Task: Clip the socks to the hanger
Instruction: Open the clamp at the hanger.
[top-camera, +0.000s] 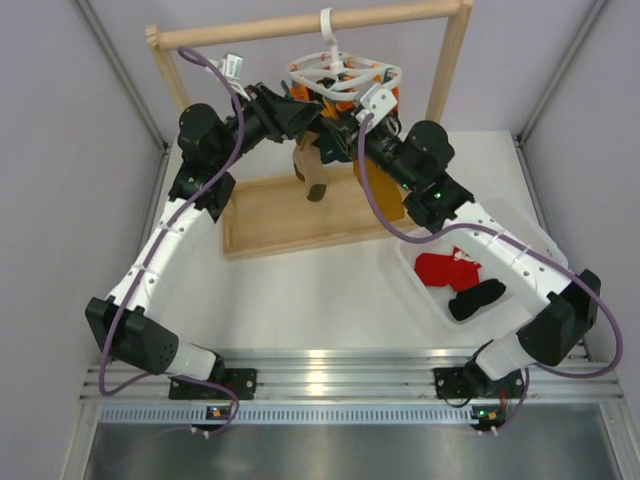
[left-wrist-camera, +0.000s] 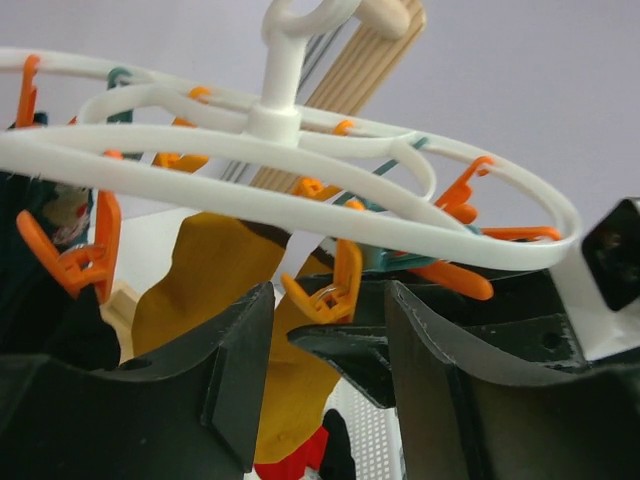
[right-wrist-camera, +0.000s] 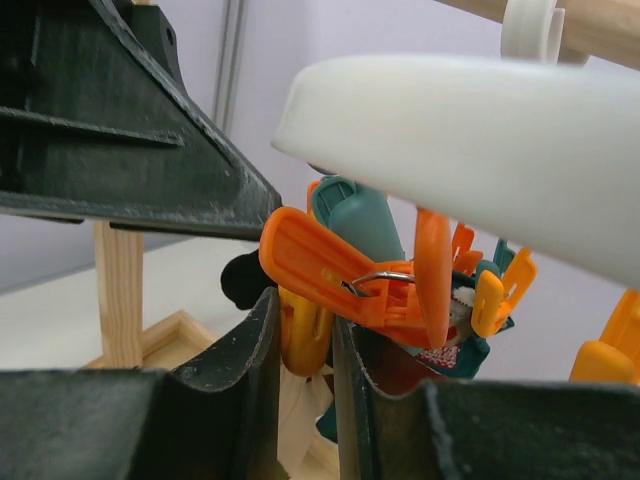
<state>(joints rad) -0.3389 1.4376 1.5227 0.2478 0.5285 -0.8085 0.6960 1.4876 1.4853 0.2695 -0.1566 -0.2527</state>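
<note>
The white ring hanger (top-camera: 340, 72) hangs by its hook from the wooden rack's top bar, with orange and teal clips under it. Both grippers meet just below it. My left gripper (top-camera: 300, 118) (left-wrist-camera: 328, 300) is open, its fingers either side of an orange clip (left-wrist-camera: 335, 288) without touching it. My right gripper (top-camera: 342, 126) (right-wrist-camera: 305, 310) is shut on the lower end of a yellow-orange clip (right-wrist-camera: 308, 322). A red sock (top-camera: 443, 267) and a black sock (top-camera: 477, 298) lie in the white bin (top-camera: 408, 268).
A mustard-yellow sock (left-wrist-camera: 225, 285) and a beige sock (top-camera: 315, 172) with a dark toe hang from the hanger. The wooden rack (top-camera: 448, 70) stands on a wooden base tray (top-camera: 270, 225) at the back. Grey walls close in both sides.
</note>
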